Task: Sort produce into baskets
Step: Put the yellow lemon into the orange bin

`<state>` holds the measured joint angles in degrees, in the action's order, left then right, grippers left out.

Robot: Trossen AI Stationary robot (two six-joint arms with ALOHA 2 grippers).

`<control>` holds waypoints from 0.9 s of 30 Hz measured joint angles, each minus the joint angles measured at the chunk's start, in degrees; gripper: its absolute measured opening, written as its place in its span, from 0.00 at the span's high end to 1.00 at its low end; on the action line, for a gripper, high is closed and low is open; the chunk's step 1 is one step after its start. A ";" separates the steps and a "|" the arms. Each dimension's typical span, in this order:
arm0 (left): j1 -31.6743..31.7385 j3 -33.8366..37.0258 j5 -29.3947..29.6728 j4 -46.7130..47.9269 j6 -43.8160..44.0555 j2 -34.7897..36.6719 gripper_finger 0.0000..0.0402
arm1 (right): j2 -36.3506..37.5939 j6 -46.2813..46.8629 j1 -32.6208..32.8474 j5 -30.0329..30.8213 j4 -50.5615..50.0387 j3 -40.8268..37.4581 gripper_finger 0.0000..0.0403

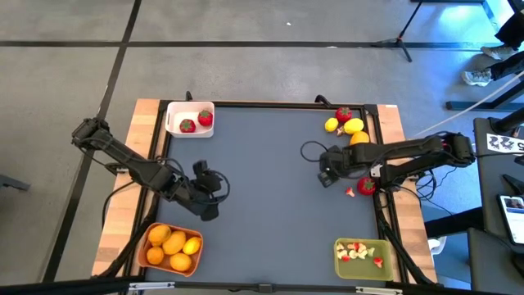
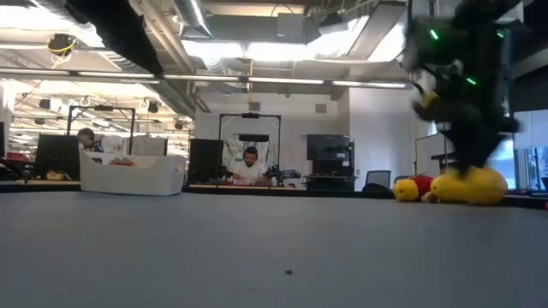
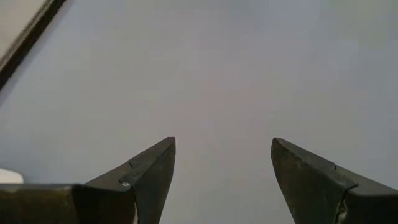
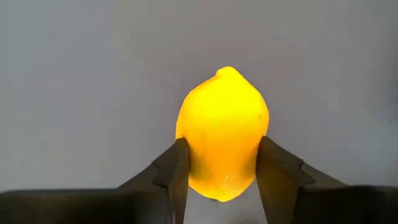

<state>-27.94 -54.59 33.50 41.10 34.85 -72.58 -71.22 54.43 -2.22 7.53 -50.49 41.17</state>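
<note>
The yellow lemon [image 4: 224, 134] fills the right wrist view, and the two dark fingers [image 4: 171, 171] of the right hand [image 4: 219, 168] press against its two sides, so that hand is clamped on the lemon over the grey table [image 1: 262, 188].

At the left near corner of the table sits the orange basket [image 1: 147, 260], packed with oranges and lemons [image 1: 173, 242]. Just up and to the right of it, the left hand [image 1: 211, 192] hangs over bare table, its fingers [image 3: 152, 171] standing well apart with nothing between them. At the far left corner is the white basket [image 1: 173, 123], holding two red strawberries [image 1: 196, 121].

To the right of the table's middle, the right hand [image 1: 326, 174] reaches inward from its arm. Beyond it, at the far right corner, loose produce lies close together: a strawberry [image 1: 344, 114], two lemons [image 1: 344, 125] and an orange [image 1: 359, 138]. Another strawberry [image 1: 366, 186] lies near the right edge, partly under the right arm, with a small red bit [image 1: 350, 192] just beside it. At the near right corner the olive-green basket [image 1: 388, 264] holds small pale and red pieces [image 1: 359, 251].

In the low view a person [image 2: 250, 167] sits at a desk in the room behind the table.
</note>
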 joint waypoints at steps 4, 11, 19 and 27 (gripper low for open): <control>0.24 -0.02 0.46 -0.02 -3.12 -0.42 0.35 | 0.02 -4.92 0.53 -0.22 12.30 2.49 0.64; 0.28 1.27 1.07 -6.54 -7.58 -0.37 0.35 | 0.07 -9.69 3.89 -0.63 34.83 3.41 0.64; 0.72 7.36 1.07 -26.16 -11.08 -0.37 0.35 | 0.07 -15.35 9.76 1.83 49.94 3.41 0.64; 3.31 10.85 1.07 -42.48 -11.03 -0.37 0.35 | -3.10 -23.78 15.34 7.59 65.89 3.41 0.64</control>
<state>-24.64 -43.73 34.57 -1.38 23.82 -72.95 -74.33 30.65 13.12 15.12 15.40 44.58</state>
